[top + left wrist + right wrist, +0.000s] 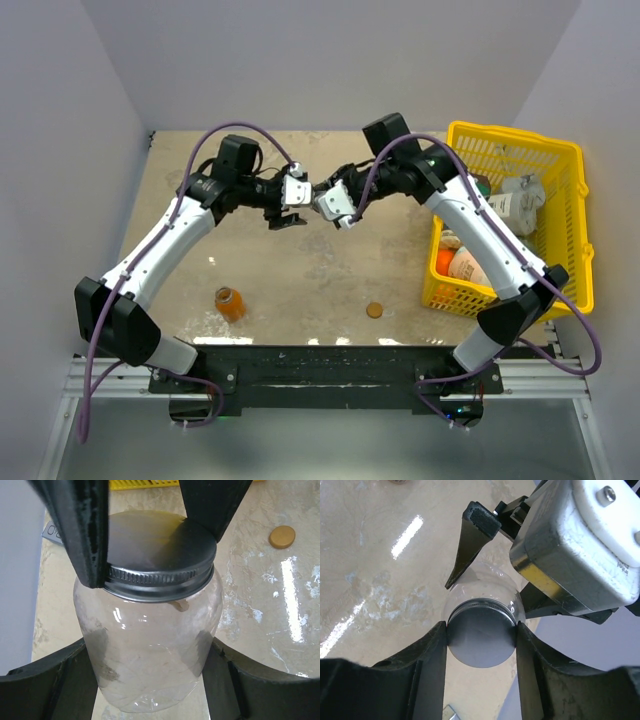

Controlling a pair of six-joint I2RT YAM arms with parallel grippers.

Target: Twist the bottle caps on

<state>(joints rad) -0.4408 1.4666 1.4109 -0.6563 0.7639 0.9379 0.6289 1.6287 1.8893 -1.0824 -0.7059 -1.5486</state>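
Note:
My left gripper (289,214) (150,680) is shut on the body of the clear bottle (150,645), held above the middle of the table. The silver-grey cap (155,550) (480,640) sits on the bottle's neck. My right gripper (336,212) (480,645) is shut on the cap's rim from both sides. Its fingers (82,530) show at the cap in the left wrist view. The orange bottle (230,303) stands upright and uncapped at the near left. The brownish-orange cap (375,310) (282,536) lies flat on the table, near centre.
A yellow basket (565,160) with white and other containers stands at the right, close to the right arm. A grey bar (50,530) lies on the table under the grippers. White walls bound the table on three sides.

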